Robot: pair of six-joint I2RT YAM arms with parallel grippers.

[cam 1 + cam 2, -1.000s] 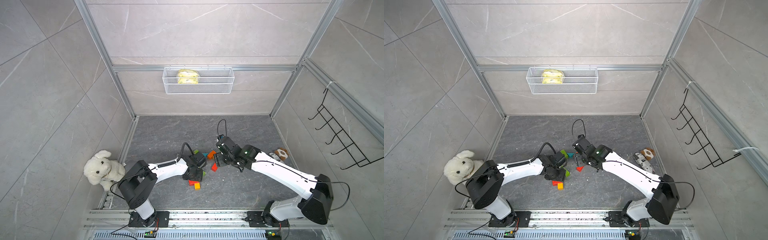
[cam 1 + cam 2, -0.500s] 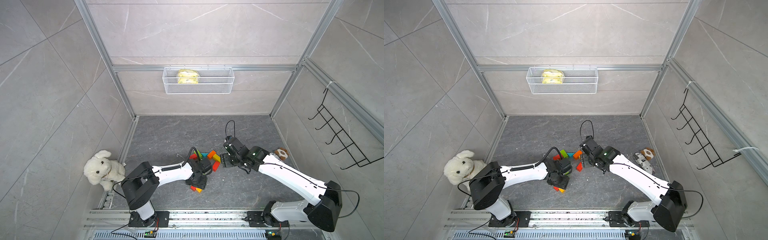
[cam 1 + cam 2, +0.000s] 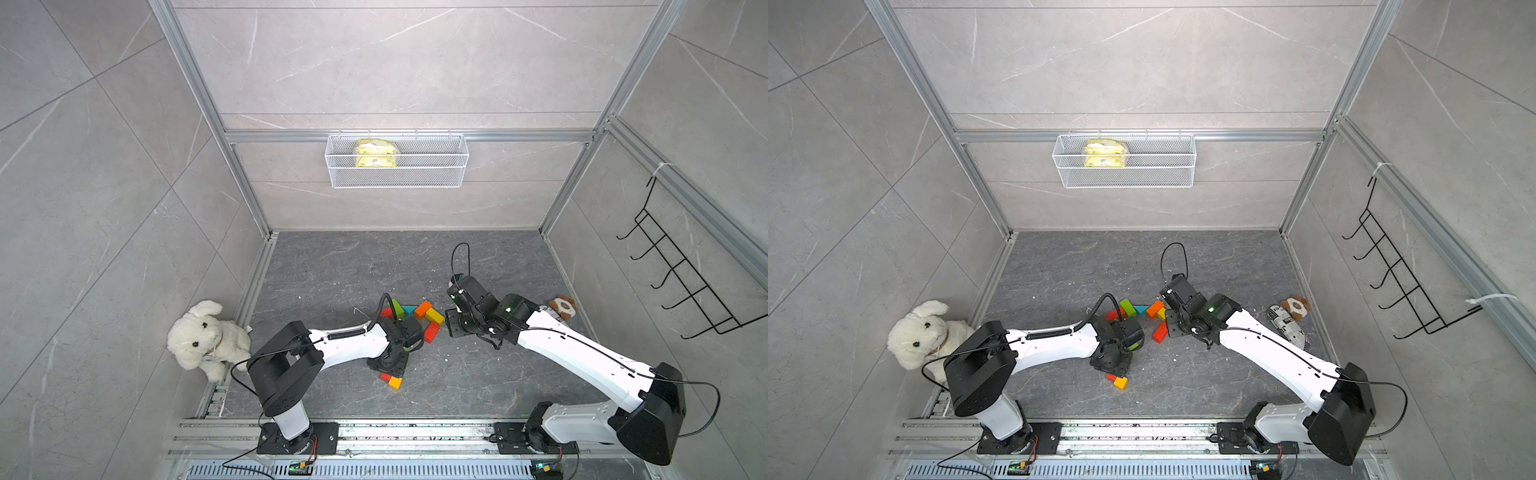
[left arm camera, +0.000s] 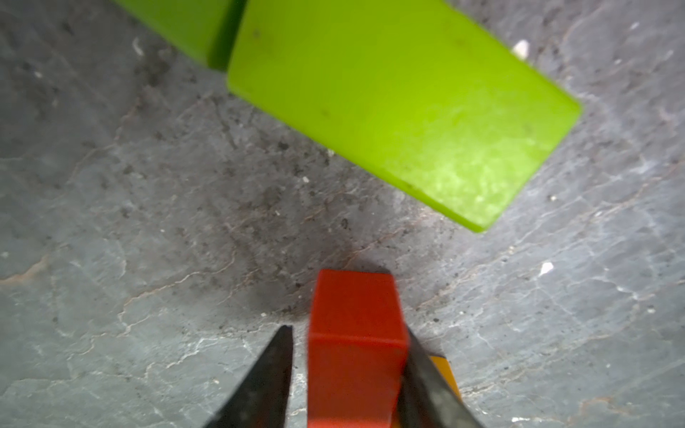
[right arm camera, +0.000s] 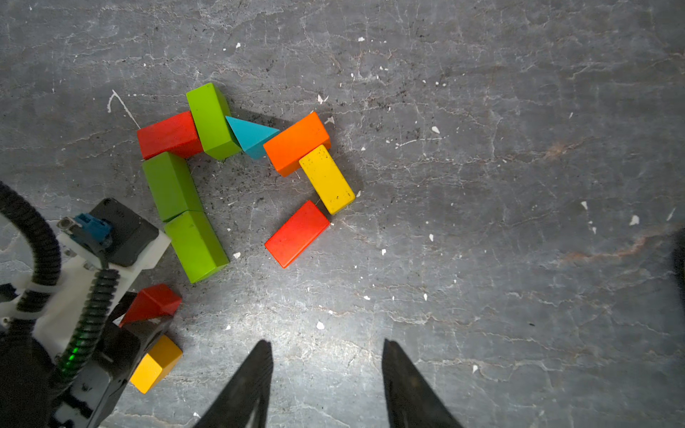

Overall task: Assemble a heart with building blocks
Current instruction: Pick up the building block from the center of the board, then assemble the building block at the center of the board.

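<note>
A part-built heart (image 3: 434, 316) of coloured building blocks (image 3: 1154, 309) lies mid-frame on the grey floor (image 3: 478, 374) in both top views, its teal triangle (image 5: 250, 135) touching a green block (image 5: 213, 120) and an orange one (image 5: 296, 142). The left gripper (image 4: 347, 330) straddles a red block (image 4: 354, 307) beside the yellow-orange cube (image 5: 155, 363). One finger (image 4: 426, 378) touches it and the other shows a sliver of gap, so a firm grasp cannot be told. The right gripper (image 5: 326, 348) hangs spread and empty.
</note>
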